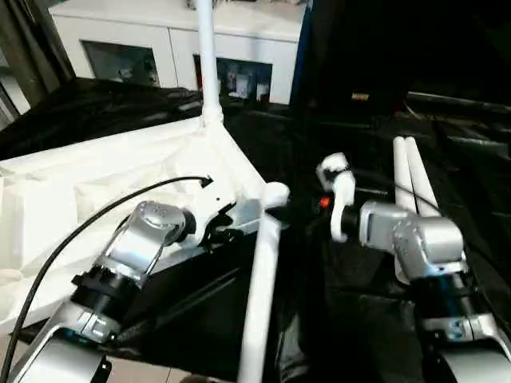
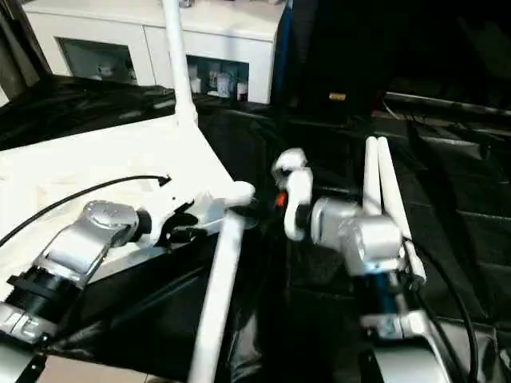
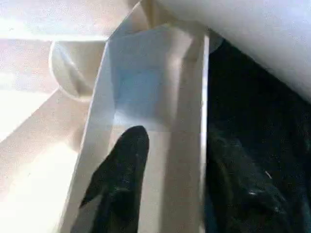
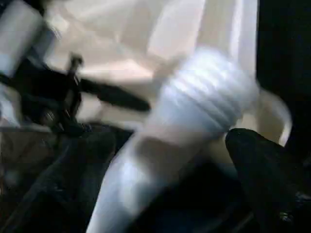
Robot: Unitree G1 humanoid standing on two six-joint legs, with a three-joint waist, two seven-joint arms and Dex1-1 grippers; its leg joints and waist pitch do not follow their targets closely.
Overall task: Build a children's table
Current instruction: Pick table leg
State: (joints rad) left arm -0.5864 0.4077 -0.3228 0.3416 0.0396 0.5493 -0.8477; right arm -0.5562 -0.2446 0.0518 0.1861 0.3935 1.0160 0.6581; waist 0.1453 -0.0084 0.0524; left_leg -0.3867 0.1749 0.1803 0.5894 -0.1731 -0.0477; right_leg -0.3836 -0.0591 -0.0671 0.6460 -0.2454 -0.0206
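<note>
We keep our left gripper [image 1: 217,231] straddling the upturned tabletop's [image 1: 96,179] near-right rim to steady it, fingers slack around the wall, while our right gripper [image 4: 160,160], jaws wide, brackets the leg [image 1: 262,295] at that corner socket.

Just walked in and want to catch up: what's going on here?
A humanoid robot is assembling a children's table on a black-covered surface. The white tabletop lies underside up, with one leg already standing in its far corner. The left gripper straddles the tabletop's rim by the near corner, where a second leg lies. The right gripper hovers beside that corner. Two spare legs lie to the right.
</note>
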